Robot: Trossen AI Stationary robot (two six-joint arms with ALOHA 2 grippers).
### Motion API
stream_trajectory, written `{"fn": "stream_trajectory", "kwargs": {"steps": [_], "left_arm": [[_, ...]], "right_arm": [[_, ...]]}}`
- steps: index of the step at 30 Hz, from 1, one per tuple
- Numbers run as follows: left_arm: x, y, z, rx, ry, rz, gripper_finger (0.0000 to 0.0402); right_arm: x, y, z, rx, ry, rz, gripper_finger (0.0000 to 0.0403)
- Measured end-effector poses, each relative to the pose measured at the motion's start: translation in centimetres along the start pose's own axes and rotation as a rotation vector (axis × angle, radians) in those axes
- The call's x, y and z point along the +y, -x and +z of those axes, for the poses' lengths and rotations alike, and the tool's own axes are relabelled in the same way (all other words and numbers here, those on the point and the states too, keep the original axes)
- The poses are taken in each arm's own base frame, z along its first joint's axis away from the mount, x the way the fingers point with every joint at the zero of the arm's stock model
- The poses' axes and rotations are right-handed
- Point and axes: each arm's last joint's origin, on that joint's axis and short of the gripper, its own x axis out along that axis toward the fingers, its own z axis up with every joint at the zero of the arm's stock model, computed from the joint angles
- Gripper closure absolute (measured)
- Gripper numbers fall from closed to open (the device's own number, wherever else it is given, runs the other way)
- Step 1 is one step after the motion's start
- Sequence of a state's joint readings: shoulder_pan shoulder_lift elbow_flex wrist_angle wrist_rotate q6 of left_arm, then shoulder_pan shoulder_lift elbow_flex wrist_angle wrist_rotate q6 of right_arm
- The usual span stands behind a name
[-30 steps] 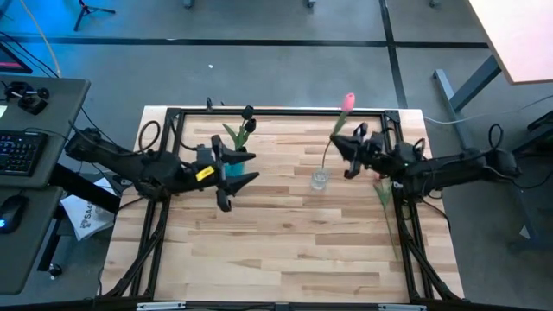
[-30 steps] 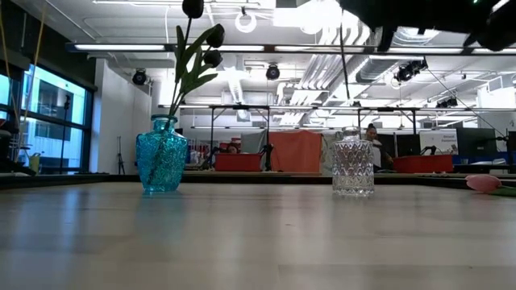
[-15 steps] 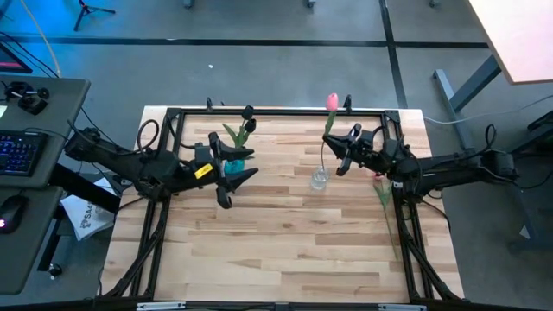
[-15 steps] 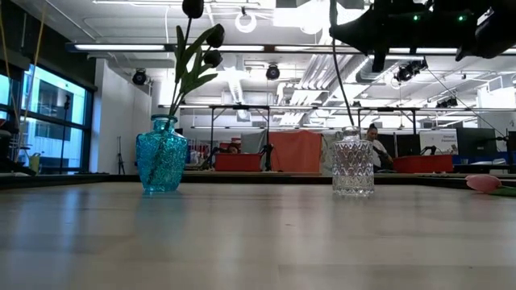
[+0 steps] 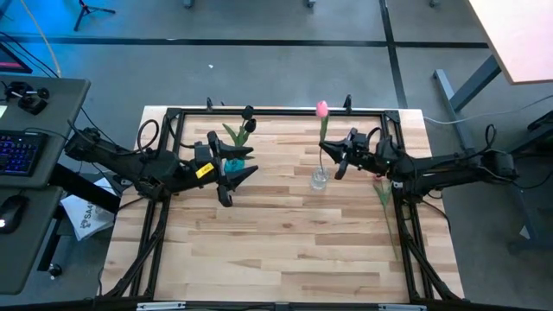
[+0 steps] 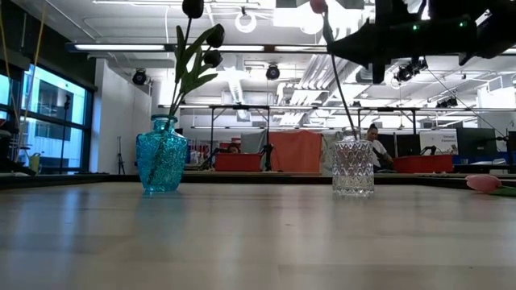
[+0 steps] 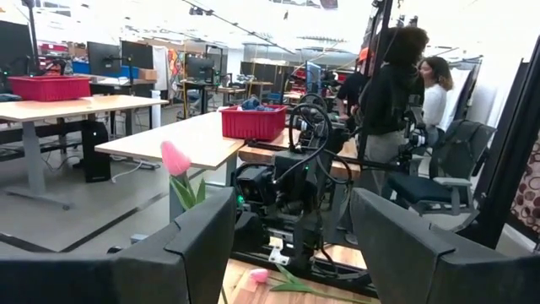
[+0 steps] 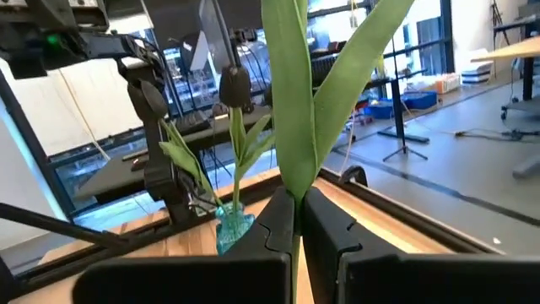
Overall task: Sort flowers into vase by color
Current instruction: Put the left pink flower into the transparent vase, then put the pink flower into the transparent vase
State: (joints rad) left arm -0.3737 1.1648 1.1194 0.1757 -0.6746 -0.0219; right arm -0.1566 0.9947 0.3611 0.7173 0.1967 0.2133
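My right gripper (image 5: 335,157) (image 8: 299,207) is shut on a pink tulip whose head (image 5: 321,109) stands above the clear glass vase (image 5: 319,180) (image 6: 353,167). Its stem (image 6: 342,89) runs down into that vase. The blue vase (image 5: 232,163) (image 6: 161,165) holds two dark-headed tulips (image 5: 248,113) (image 8: 234,84) by their stems. A second pink tulip (image 5: 381,187) (image 6: 484,183) lies flat on the table, right of the clear vase. My left gripper (image 5: 244,167) (image 7: 291,215) is open, hovers by the blue vase and touches nothing. My right gripper pinches the pink tulip between its two fingers, at the stem where the long green leaves (image 8: 291,169) branch off. The fingers come level from the table's right side, across the stem. The tulip stands nearly upright with its lower end (image 6: 350,129) inside the clear vase.
A black frame (image 5: 259,111) runs along the table's far edge and down both sides. The near half of the wooden table (image 5: 285,250) is bare except for the lying tulip's stem at the right. People (image 7: 396,93) stand in the room beyond the table. A desk with a keyboard (image 5: 17,151) is off to the left.
My right gripper has moved toward the table's left, over the clear vase, staying shut on the pink tulip. The tulip has tipped from a lean to the right to nearly upright: its head swung left while its lower end stayed in the vase.
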Motion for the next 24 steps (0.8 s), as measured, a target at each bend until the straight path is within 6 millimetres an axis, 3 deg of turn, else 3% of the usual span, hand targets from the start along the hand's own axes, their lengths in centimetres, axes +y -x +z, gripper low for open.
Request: {"fn": "stream_trajectory", "kwargs": {"steps": [5, 9, 17, 24], "left_arm": [[0.0, 0.0, -0.1, 0.004, -0.004, 0.0, 0.0179], [0.0, 0.0, -0.4, 0.032, -0.025, 0.0, 0.0179], [0.1, 0.0, -0.5, 0.041, -0.045, 0.004, 0.0179], [0.2, -0.1, -0.5, 0.04, -0.105, 0.008, 0.0179]], "right_arm": [[0.0, -0.2, -0.4, 0.093, -0.06, -0.025, 0.0385], [0.3, -0.7, 0.0, 0.269, -0.042, -0.067, 0.0317], [1.6, -0.6, 3.5, 0.595, 0.134, -0.101, 0.017], [2.0, 1.3, 5.9, 0.895, 0.02, -0.138, 0.0137]]}}
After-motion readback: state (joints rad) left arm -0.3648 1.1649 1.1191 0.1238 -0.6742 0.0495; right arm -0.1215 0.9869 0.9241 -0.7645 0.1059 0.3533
